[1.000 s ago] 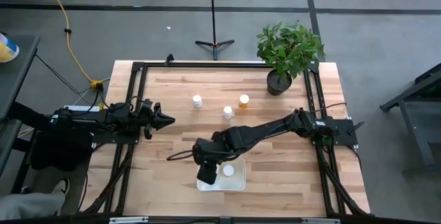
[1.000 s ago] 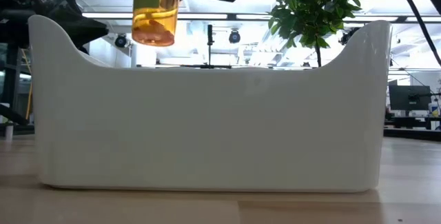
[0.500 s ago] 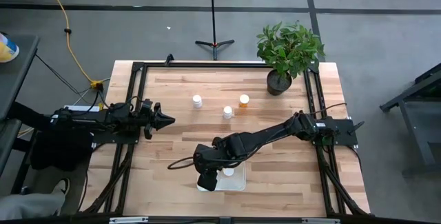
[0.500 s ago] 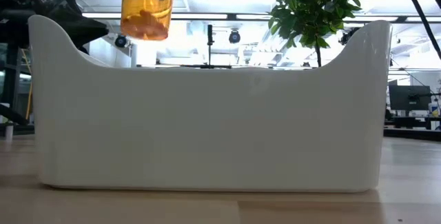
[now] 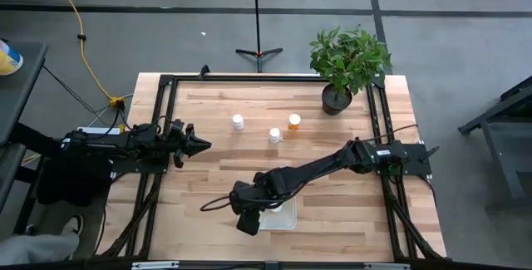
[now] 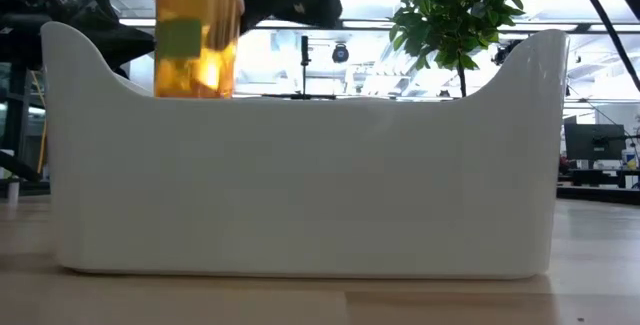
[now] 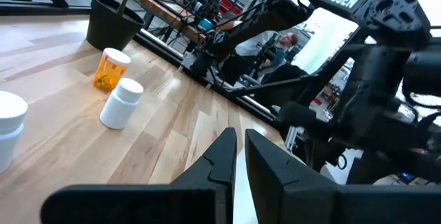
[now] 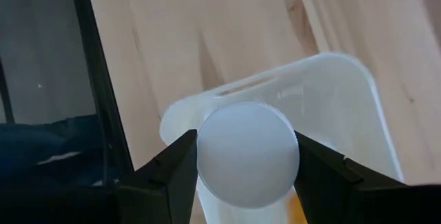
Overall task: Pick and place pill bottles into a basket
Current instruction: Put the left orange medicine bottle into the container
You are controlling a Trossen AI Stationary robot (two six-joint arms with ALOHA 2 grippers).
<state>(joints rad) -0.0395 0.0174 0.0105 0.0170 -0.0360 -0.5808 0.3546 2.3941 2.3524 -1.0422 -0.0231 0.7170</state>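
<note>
Bottle (image 6: 193,37) is hanging over the basket's (image 6: 300,185) left end, right gripper (image 8: 247,156) fingers clamping it; left gripper (image 7: 235,156) fingers sitting together.

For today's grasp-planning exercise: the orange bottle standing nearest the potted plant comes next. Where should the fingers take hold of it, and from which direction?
Grip the orange bottle across its round body just under the cap, coming straight down from above. It stands upright and apart from the white-capped bottle beside it, so fingers probably fit either side. The right gripper is holding a bottle over the basket.
</note>
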